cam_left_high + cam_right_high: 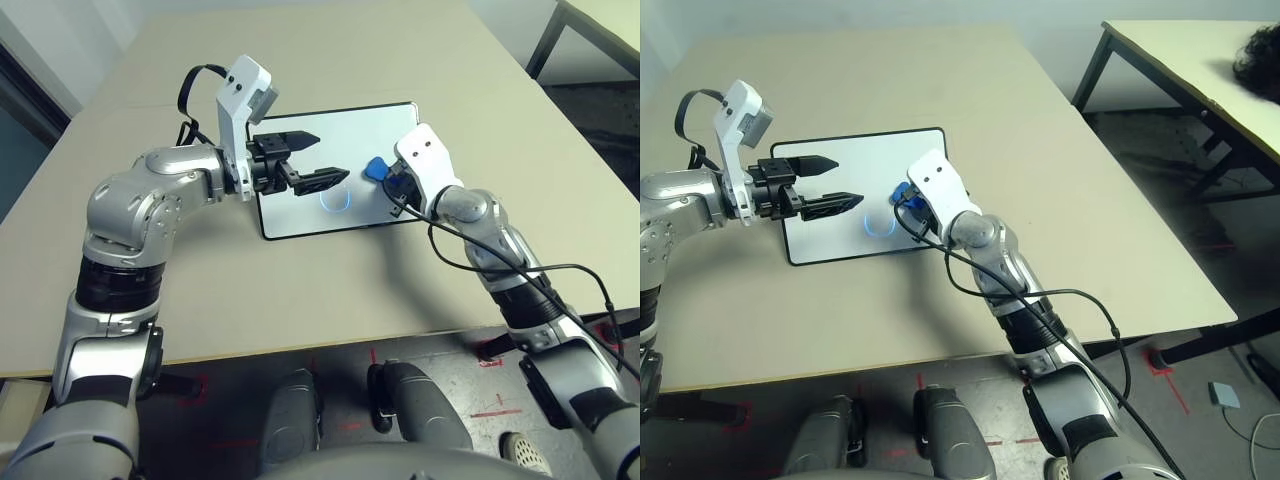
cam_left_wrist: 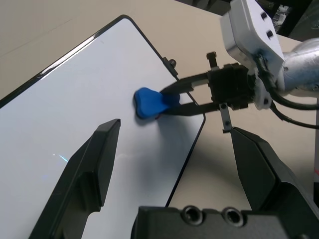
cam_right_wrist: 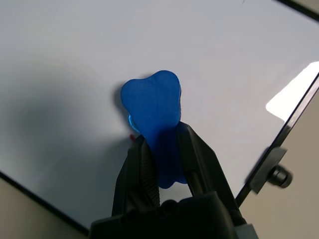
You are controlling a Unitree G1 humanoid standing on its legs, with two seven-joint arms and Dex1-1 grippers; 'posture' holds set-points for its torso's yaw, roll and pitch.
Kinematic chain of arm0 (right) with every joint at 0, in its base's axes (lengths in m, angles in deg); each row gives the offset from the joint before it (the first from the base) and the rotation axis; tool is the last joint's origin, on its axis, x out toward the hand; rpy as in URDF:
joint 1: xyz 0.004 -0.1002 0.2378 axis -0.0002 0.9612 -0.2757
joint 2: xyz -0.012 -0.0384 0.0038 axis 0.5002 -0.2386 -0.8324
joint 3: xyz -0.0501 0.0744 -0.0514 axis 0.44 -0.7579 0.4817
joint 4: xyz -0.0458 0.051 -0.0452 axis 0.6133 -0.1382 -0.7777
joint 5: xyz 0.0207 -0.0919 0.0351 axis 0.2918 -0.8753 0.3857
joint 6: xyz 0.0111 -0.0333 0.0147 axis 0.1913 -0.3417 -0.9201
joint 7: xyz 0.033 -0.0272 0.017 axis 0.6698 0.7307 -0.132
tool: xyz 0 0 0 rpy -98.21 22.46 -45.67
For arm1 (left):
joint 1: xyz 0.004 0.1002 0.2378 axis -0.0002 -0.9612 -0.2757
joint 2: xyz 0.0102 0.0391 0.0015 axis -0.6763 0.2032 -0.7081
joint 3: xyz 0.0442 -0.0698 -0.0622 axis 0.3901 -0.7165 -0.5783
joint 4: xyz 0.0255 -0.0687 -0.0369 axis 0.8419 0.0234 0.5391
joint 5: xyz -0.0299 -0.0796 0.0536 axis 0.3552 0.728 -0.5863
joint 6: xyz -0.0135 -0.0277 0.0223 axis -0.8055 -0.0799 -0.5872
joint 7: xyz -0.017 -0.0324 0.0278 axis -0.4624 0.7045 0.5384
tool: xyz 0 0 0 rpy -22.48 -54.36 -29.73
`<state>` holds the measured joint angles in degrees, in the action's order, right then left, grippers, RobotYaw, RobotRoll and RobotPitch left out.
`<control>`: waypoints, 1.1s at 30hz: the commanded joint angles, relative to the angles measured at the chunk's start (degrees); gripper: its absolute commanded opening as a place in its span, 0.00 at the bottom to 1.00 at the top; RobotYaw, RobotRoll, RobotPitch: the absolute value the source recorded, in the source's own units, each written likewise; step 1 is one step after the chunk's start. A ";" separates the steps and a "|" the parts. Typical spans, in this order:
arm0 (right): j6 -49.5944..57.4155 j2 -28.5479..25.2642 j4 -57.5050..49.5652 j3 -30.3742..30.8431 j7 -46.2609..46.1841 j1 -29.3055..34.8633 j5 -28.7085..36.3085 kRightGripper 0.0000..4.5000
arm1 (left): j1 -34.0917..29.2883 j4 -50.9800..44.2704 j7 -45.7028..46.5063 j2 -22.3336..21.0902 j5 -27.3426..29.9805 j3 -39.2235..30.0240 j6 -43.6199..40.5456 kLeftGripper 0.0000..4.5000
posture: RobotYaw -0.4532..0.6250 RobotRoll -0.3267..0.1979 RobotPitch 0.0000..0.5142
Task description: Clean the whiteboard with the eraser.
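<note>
The whiteboard (image 1: 300,215), white with a thin black frame, lies flat on the tan table. A faint blue circle of reflected light sits near its near edge. My right gripper (image 3: 162,154) is shut on the blue eraser (image 3: 154,112), pressing it onto the board near the right side; a trace of red shows under it. The eraser (image 1: 375,169) shows beside the right wrist. My left gripper (image 1: 315,158) hovers open over the board's middle, nothing between its fingers, pointing toward the eraser (image 2: 152,102).
The tan table (image 1: 350,60) stretches well beyond the board on all sides. A second table (image 1: 1200,70) stands at the far right. A black cable (image 1: 560,275) trails from my right forearm.
</note>
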<state>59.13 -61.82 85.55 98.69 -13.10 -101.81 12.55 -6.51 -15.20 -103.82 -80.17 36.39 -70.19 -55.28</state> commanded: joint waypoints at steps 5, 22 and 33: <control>0.80 -1.16 3.83 -2.77 -1.52 -2.69 0.31 0.16 | -0.51 -0.26 -0.04 -0.04 -0.15 0.30 -0.13 1.00 | 0.39 0.62 0.28; 8.32 4.76 -5.68 3.19 2.57 8.01 2.23 0.15 | -0.78 -0.69 -0.05 -0.40 0.04 0.15 -0.64 1.00 | 0.40 0.62 0.30; 4.55 2.36 0.46 0.53 -0.54 3.27 0.85 0.15 | -0.55 -0.56 -0.13 -0.54 -0.05 0.08 -0.64 1.00 | 0.40 0.62 0.30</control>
<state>62.65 -58.12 81.84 100.55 -11.91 -98.62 14.35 -6.60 -15.30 -103.84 -80.23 36.38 -70.19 -55.51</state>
